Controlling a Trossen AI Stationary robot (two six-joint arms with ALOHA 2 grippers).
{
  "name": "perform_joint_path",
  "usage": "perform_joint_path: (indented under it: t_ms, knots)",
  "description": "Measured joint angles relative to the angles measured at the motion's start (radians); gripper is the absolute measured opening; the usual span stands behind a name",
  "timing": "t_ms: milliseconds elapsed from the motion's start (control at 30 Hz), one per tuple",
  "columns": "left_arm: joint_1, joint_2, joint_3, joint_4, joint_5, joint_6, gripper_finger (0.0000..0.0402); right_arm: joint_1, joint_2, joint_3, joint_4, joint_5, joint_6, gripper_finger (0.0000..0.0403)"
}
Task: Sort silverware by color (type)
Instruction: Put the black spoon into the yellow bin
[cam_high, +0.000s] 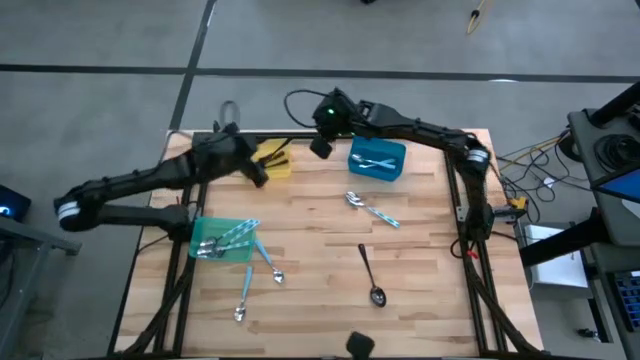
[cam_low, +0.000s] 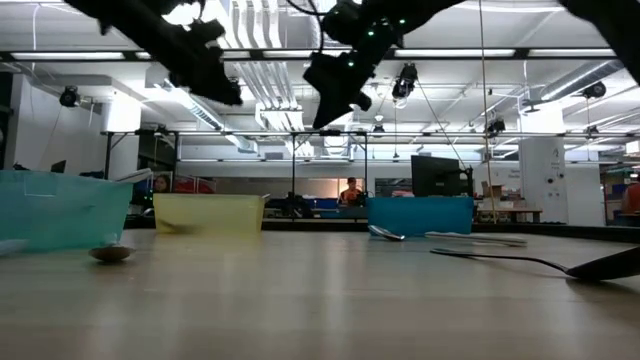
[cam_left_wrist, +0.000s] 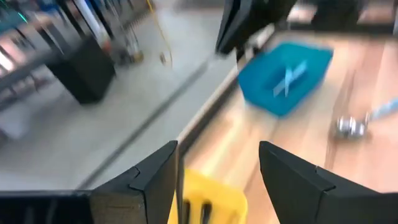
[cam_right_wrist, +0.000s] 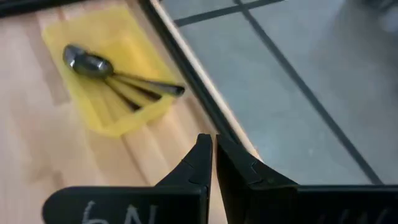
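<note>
- The left gripper (cam_high: 262, 172) hangs above the back of the wooden worktop (cam_high: 330, 250), over the yellow bin (cam_high: 275, 160); in its wrist view the fingers (cam_left_wrist: 149, 177) are spread wide with nothing between them.
- The right gripper (cam_high: 322, 146) hovers near the back edge of the worktop, between the yellow bin and the blue bin (cam_high: 377, 160); in its wrist view the fingers (cam_right_wrist: 199, 165) are pressed together and pinch nothing.
- The yellow bin holds dark spoons (cam_right_wrist: 109, 71), lying side by side with the bowls at one end.
- The blue bin holds two light-blue-handled utensils (cam_high: 375, 161), crossed over each other.
- The green bin (cam_high: 222, 240) sits at the left side of the worktop with several utensils (cam_high: 225, 240) in it, some with light blue handles.
- A silver spoon with a light blue handle (cam_high: 372, 209) lies on the bare worktop just in front of the blue bin.
- A dark spoon (cam_high: 370, 275) lies near the middle front of the worktop, its bowl toward the front edge.
- Two spoons lie loose just beside the green bin's front right corner: one with a light blue handle (cam_high: 245, 295) and a shorter one (cam_high: 270, 263), the two spreading apart toward their bowls.
</note>
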Motion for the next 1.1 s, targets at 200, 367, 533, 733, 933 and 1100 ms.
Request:
perform_joint_path:
  t_ms: [200,367,533,733,933,1100]
  knots:
    - [0.018,0.240,0.138,-0.221,0.007,0.054,0.0203,0.001,-0.179,-0.261,0.123,-0.065,0.006,0.0013]
    - [0.070,0.376,0.174,-0.259,0.098,0.184,0.0203,0.000,-0.287,-0.440,0.231,-0.067,-0.004,0.0013]
    - [0.159,0.469,0.178,-0.222,0.133,0.249,0.0203,-0.002,-0.386,-0.583,0.356,-0.070,-0.029,0.0013]
    - [0.258,0.561,0.205,-0.156,0.133,0.204,0.0203,-0.007,-0.449,-0.666,0.415,-0.070,-0.078,0.0013]
    - [0.273,0.664,0.278,-0.158,0.133,0.184,0.0203,-0.029,-0.456,-0.695,0.414,-0.066,-0.116,0.0013]
    - [0.273,0.718,0.288,-0.202,0.133,0.185,0.0203,-0.049,-0.456,-0.743,0.426,-0.070,-0.116,0.0013]
